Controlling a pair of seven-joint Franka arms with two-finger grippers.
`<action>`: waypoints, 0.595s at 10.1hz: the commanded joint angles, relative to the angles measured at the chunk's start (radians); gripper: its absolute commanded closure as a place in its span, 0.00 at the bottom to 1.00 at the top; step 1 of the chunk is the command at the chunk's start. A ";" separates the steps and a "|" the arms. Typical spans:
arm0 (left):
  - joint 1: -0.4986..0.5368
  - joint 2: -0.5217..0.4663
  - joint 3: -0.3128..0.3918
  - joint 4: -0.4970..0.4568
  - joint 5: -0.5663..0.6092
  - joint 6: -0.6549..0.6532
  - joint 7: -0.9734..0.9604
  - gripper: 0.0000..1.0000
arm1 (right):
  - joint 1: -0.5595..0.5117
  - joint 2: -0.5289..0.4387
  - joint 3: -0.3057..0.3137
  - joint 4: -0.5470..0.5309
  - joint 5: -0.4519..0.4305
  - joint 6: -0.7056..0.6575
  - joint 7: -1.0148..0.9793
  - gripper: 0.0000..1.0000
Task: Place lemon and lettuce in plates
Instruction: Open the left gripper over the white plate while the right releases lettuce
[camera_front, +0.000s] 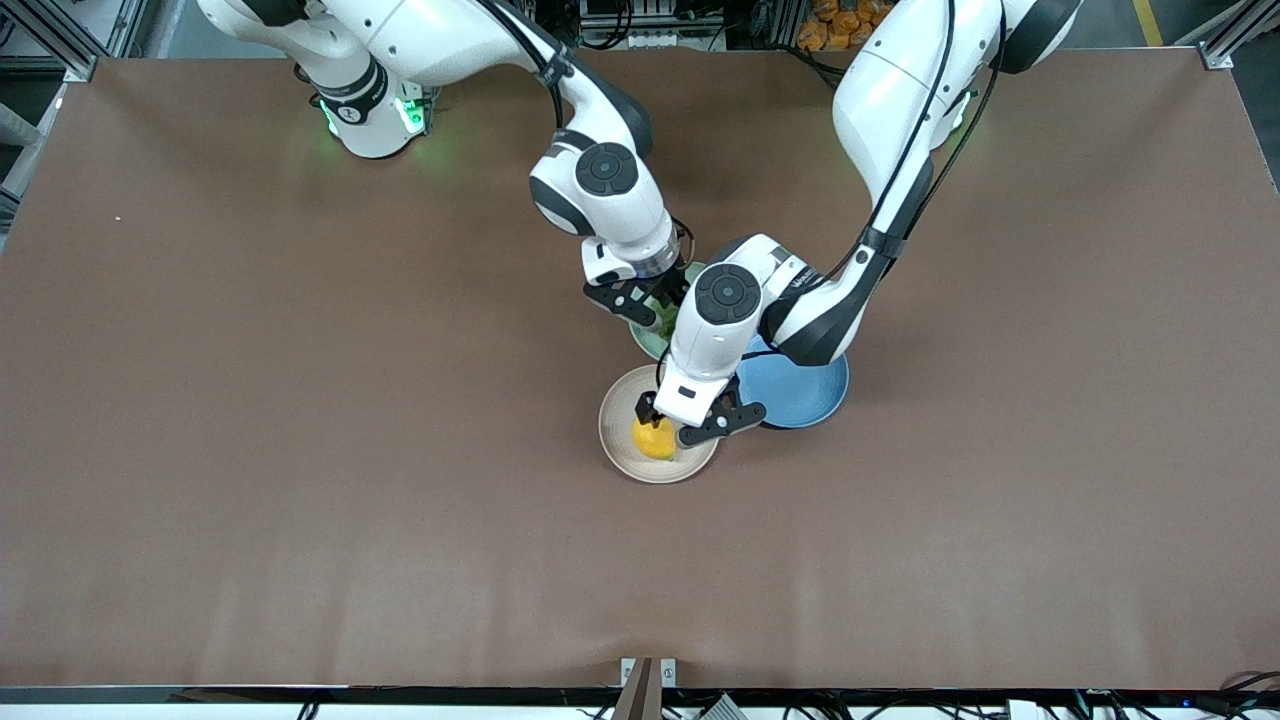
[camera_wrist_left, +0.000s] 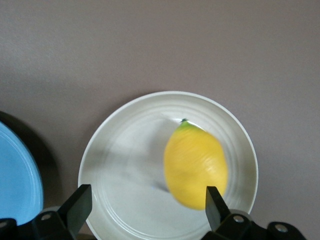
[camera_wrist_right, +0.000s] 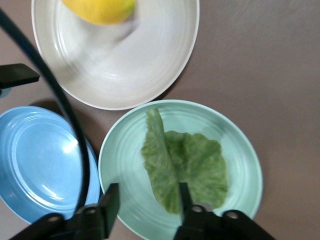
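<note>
The lemon (camera_front: 655, 438) lies in the beige plate (camera_front: 612, 420). My left gripper (camera_front: 672, 425) is open just above it. In the left wrist view the lemon (camera_wrist_left: 195, 167) looks blurred on the plate (camera_wrist_left: 125, 165), close to one finger, and the gripper (camera_wrist_left: 147, 194) holds nothing. The lettuce (camera_front: 664, 322) lies flat in the mint green plate (camera_front: 645, 342). My right gripper (camera_front: 648, 305) is open right over it. In the right wrist view the leaf (camera_wrist_right: 185, 165) rests on the mint plate (camera_wrist_right: 125, 165), and the gripper (camera_wrist_right: 147, 190) is empty.
A blue plate (camera_front: 800, 395) sits beside the beige plate toward the left arm's end, partly under the left arm, its rim overlapping the mint plate's rim (camera_wrist_right: 40, 160). The three plates are clustered together. Both wrists hang close to each other over them.
</note>
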 joint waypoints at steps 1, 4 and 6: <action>0.038 -0.026 0.008 -0.009 0.021 -0.006 0.009 0.00 | 0.004 -0.083 -0.001 0.057 -0.021 -0.201 -0.008 0.00; 0.133 -0.075 0.007 -0.023 0.033 -0.081 0.079 0.00 | -0.040 -0.139 -0.001 0.225 -0.015 -0.603 -0.273 0.00; 0.202 -0.103 0.005 -0.047 0.033 -0.104 0.156 0.00 | -0.121 -0.221 -0.007 0.237 -0.008 -0.711 -0.464 0.00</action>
